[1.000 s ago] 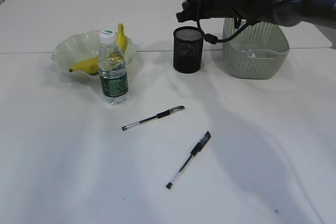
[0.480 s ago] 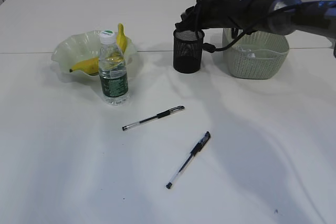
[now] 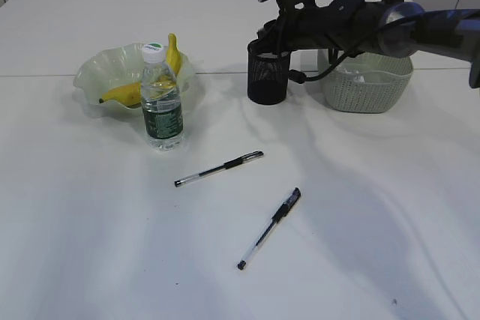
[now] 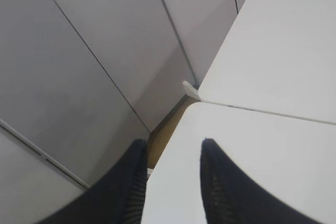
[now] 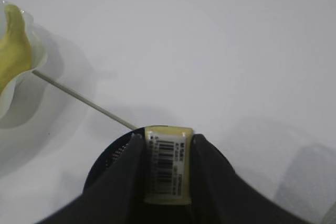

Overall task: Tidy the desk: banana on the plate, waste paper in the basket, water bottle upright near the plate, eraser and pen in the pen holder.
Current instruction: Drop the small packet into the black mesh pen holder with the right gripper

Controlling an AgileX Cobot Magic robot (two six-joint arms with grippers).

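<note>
I'm looking at what seems an office or lab room: a broad plain white table point(image 3: 90, 260) made of joined tops, grey panelled walls point(image 4: 94, 51) behind, and desk things on it, a black mesh pen holder point(image 3: 268, 76) and two pens point(image 3: 219, 168).

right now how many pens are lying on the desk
2. One pen lies near the middle of the desk, below the water bottle. The other pen lies nearer the camera, to its right. Whether the pen holder hides any is unclear.
</note>
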